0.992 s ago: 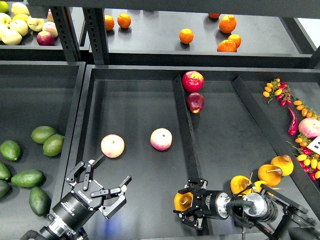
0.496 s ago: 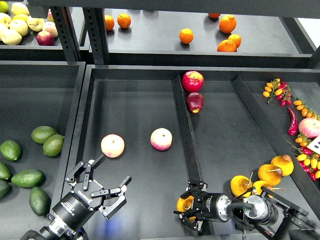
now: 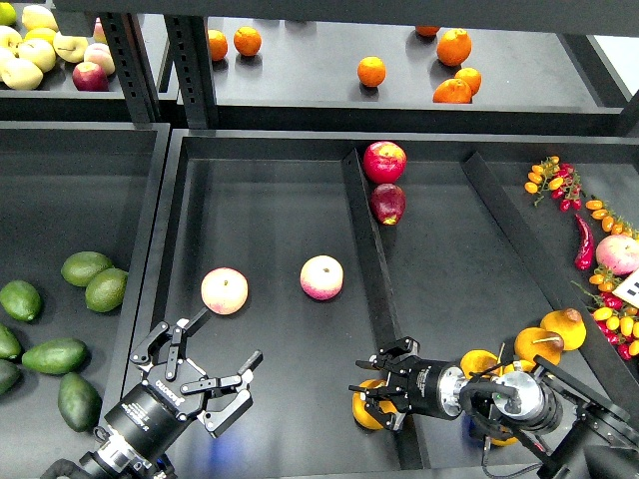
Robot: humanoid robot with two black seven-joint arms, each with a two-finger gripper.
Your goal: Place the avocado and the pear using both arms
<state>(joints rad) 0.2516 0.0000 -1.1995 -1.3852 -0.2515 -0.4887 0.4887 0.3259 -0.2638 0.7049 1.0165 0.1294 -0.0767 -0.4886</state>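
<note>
At lower centre-right of the frame, the right claw (image 3: 377, 401) is seen partly open above and beside the pear (image 3: 363, 408), an orange-yellow fruit lying on the floor of the middle tray (image 3: 270, 249), just left of the divider (image 3: 371, 269) that separates that tray from the next compartment.

At lower left, the left claw (image 3: 196, 371) is held wide, with nothing between its fingers. It hangs over the lower left corner of the middle tray, near the rim shared with the left-hand bin (image 3: 60, 180).

The avocado (image 3: 79, 400), dark green and elongated, is lying at the lower left edge of the frame in the left-hand bin, well apart from the left claw and untouched. Several lighter, rounder avocados (image 3: 95, 279) are lying higher up in the same bin. Two peaches (image 3: 225, 290) are resting in the middle of the tray, above both claws. More pears (image 3: 551, 334) are grouped at the lower right.

The step in hand is judged to be the picking up of the pear by the right arm; the avocado half of the task is not yet begun.

For the next move, the pear is to be grasped by the right claw, then set down and released on clear floor below the peaches. The left claw is then required to cross the rim into the bin and be lowered, open, across the short width of the dark avocado, with the lighter ones avoided.
</note>
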